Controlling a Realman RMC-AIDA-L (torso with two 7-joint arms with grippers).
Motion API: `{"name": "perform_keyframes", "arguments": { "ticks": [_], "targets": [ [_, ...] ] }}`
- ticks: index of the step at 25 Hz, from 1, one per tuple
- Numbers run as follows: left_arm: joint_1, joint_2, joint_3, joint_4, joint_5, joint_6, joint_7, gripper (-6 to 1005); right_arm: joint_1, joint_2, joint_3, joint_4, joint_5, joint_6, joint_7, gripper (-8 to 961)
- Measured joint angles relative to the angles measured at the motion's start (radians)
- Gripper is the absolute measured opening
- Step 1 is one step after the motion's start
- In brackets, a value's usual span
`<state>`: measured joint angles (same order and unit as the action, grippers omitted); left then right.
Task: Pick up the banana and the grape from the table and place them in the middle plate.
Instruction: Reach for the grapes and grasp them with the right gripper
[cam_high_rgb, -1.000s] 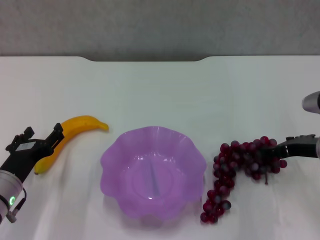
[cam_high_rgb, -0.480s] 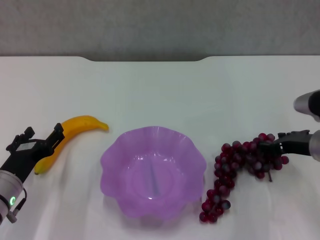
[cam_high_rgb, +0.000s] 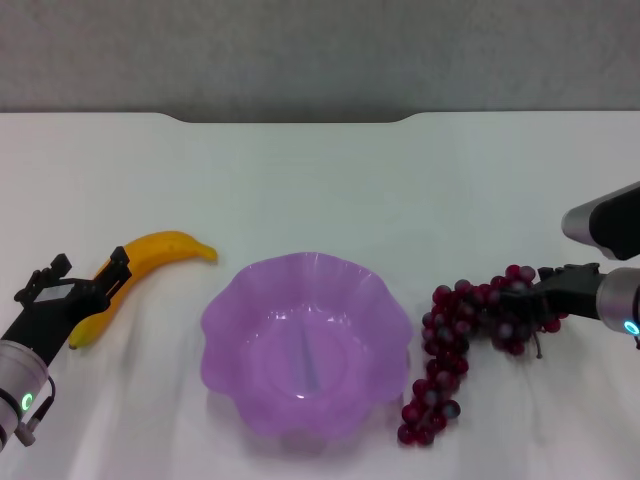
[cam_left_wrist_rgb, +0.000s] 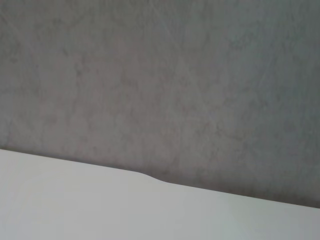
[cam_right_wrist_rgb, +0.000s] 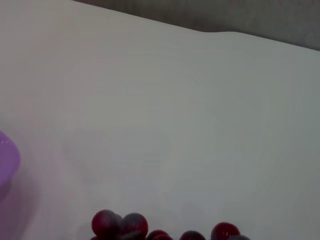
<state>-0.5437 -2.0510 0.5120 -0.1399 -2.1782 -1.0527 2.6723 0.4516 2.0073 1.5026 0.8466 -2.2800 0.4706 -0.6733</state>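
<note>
Closing on the stem end of the grape (cam_high_rgb: 470, 340), the right gripper (cam_high_rgb: 545, 298) reaches in from the right edge of the head view with its dark jaws still partly open around the upper right part of the bunch. That end of the bunch lies on the counter at the jaws, while the rest trails down and to the left, its lowest berries lying on the counter (cam_high_rgb: 320, 190) close to the right rim of the middle plate (cam_high_rgb: 306, 345). From the right wrist view, a few dark red berries of the grape (cam_right_wrist_rgb: 120, 223) show along one edge, with a sliver of the purple middle plate (cam_right_wrist_rgb: 7, 160) at another edge and bare white counter (cam_right_wrist_rgb: 175, 100) between.

On the other side, the left gripper (cam_high_rgb: 90, 290) hovers well above the counter by the banana (cam_high_rgb: 150, 262). Its black jaws are wide open, not holding the fruit. The banana lies on the counter to the left of the middle plate, close to it, with its upper tip pointing right toward the plate's rim.

Nothing lies inside the plate, which stands between the 2 fruits near the front of the counter. The left wrist view takes in only the far counter (cam_left_wrist_rgb: 100, 205) edge with its notch and a grey wall (cam_left_wrist_rgb: 160, 75) beyond.
</note>
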Motion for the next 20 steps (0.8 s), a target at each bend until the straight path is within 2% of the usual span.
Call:
{"name": "perform_keyframes", "arguments": {
  "ticks": [5,14,19,20],
  "targets": [
    [0.000,0.000,-0.001,0.000,0.000,0.000,0.001,876,0.000,0.001,-0.028,-0.001,0.001,-0.028,0.000,643],
    [0.003,0.000,-0.001,0.000,0.000,0.000,0.001,876,-0.008,0.002,-0.084,0.002,0.001,-0.090,0.003,430],
    [0.005,0.000,-0.001,-0.001,0.000,0.000,0.001,876,-0.008,0.002,-0.134,0.001,0.000,-0.127,0.000,249],
    [0.005,0.000,-0.001,-0.001,0.000,0.000,0.001,876,-0.009,0.002,-0.143,0.001,0.000,-0.135,-0.001,237]
  ]
}}
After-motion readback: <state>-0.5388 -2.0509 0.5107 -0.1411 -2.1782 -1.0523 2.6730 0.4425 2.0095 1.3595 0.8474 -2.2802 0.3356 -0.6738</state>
